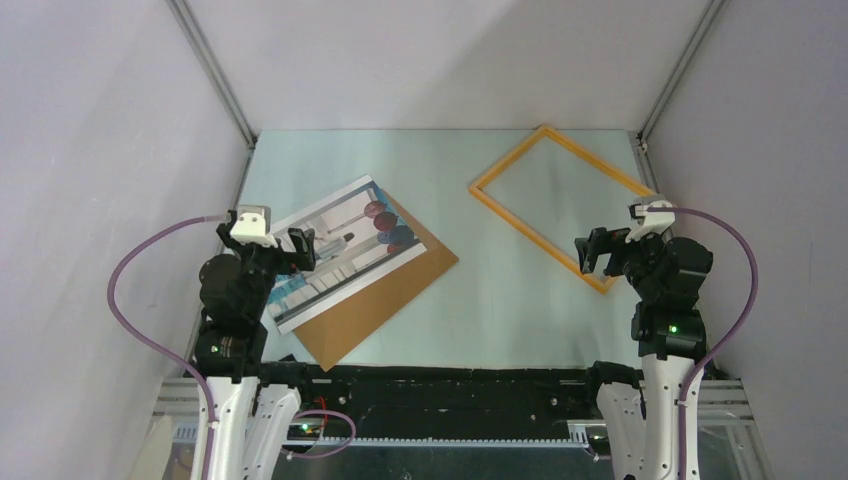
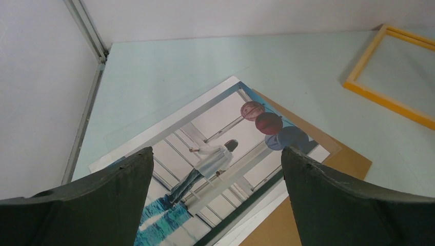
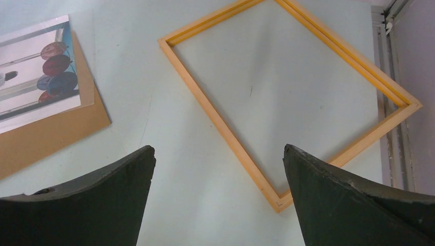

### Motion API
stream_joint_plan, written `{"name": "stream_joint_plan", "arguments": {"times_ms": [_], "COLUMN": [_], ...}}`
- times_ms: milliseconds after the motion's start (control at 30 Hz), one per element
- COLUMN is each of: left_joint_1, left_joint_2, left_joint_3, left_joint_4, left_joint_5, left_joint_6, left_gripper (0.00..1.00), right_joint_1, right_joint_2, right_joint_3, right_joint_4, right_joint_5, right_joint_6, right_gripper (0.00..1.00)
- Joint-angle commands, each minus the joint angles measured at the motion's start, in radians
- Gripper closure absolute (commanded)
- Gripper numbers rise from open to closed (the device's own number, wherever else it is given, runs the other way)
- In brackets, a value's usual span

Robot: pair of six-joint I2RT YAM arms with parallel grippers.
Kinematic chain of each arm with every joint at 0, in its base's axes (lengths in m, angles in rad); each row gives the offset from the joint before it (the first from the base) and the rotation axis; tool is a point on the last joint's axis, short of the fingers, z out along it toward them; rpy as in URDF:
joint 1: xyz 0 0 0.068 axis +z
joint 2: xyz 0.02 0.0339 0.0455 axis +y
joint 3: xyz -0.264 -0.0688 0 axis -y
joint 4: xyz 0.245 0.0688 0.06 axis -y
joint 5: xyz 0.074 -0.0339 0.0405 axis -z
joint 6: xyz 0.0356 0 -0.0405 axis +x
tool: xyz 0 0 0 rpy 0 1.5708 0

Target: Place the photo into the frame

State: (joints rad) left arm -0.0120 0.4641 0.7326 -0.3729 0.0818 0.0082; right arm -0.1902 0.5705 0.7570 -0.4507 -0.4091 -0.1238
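Observation:
The photo [image 1: 345,250] lies face up on a brown backing board at the table's left, askew. It shows in the left wrist view [image 2: 215,154] and partly in the right wrist view [image 3: 36,72]. The orange-yellow frame [image 1: 520,215] lies flat and empty at the back right; it also shows in the right wrist view [image 3: 220,123] and the left wrist view [image 2: 384,100]. My left gripper [image 1: 302,248] is open above the photo's near-left part, holding nothing. My right gripper [image 1: 590,252] is open above the frame's near corner, holding nothing.
The brown backing board [image 1: 385,295] lies under the photo and juts out toward the table's middle and near side. Grey walls with metal corner rails [image 1: 215,75] enclose the table on the left, back and right. The black base rail [image 1: 440,385] runs along the near edge.

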Motion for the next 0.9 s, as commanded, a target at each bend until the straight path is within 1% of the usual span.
{"name": "stream_joint_plan", "arguments": {"times_ms": [0,233,467,567,700,767,867], "left_joint_1": [0.007,0.008,0.007,0.007,0.007,0.007,0.007], "left_joint_2": [-0.003,-0.007,-0.01,-0.007,0.027,0.047,0.064], "left_joint_3": [-0.003,-0.004,0.021,0.036,0.046,0.046,0.037], "left_joint_4": [0.023,0.02,0.011,-0.005,-0.012,-0.014,-0.018], "left_joint_5": [-0.002,-0.012,-0.053,-0.036,-0.005,-0.005,-0.003], "left_joint_6": [-0.001,-0.001,0.005,0.008,0.043,0.055,0.071], "left_gripper": [0.02,0.02,0.02,0.02,0.02,0.02,0.02], "right_joint_1": [-0.003,-0.003,-0.002,0.007,0.059,0.109,0.176], "right_joint_2": [-0.003,0.006,0.009,0.029,0.09,0.136,0.228], "right_joint_3": [0.001,0.001,0.0,0.012,0.04,0.047,0.05], "right_joint_4": [0.018,0.022,0.025,0.025,0.027,0.038,0.069], "right_joint_5": [-0.015,-0.02,-0.035,-0.032,0.025,0.108,0.182], "right_joint_6": [0.009,0.009,0.01,0.001,-0.03,-0.049,-0.081], "right_gripper": [0.0,0.0,0.0,0.0,0.0,0.0,0.0]}}
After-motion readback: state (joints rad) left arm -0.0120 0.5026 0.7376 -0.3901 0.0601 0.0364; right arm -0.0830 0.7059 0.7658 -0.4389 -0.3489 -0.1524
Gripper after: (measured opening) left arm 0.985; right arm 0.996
